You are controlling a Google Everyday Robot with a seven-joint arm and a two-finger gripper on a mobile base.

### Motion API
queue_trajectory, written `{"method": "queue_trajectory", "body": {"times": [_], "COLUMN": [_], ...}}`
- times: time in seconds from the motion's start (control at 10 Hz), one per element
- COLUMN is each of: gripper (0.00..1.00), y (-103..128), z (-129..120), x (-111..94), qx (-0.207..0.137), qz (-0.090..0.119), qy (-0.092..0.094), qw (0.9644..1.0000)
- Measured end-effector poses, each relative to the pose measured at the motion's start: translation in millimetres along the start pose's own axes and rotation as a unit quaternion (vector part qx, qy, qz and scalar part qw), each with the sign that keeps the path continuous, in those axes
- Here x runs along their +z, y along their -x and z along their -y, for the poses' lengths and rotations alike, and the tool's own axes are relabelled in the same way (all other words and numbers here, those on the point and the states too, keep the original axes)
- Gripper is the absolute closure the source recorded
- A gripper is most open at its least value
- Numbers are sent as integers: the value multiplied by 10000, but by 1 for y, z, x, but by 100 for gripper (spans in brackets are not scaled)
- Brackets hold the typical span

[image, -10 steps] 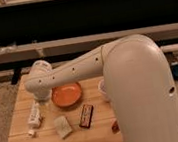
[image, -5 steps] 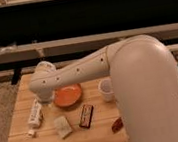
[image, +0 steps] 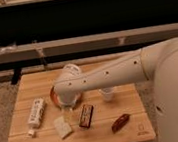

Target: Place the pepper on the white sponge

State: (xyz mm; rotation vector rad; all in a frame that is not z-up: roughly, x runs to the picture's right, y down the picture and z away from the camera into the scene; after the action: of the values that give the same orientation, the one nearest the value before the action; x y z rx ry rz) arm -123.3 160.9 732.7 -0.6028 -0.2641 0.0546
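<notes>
Red pepper (image: pixel 120 122) lies ungrasped on desk (image: pixel 137 131), well apart from white sponge (image: pixel 62 126). Gripper (image: pixel 66 105), released and empty, hovers near white sponge. Pick step pending: next needs a reach right to pepper.

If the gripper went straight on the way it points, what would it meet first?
Most likely the orange plate, at its near rim, or the table just before it. The gripper points down there; depth is unclear.
</notes>
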Motion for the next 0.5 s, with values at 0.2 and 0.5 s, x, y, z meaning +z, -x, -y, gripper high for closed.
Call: {"method": "queue_trajectory", "body": {"times": [0.2,0.5], "gripper": [20,20], "y": [-47,-107], "z": [-17,-42], "x": [-8,-12], "qx": [142,448], "qz": [-158,-366], "qy": [60,145], "qw": [9998,9982]}}
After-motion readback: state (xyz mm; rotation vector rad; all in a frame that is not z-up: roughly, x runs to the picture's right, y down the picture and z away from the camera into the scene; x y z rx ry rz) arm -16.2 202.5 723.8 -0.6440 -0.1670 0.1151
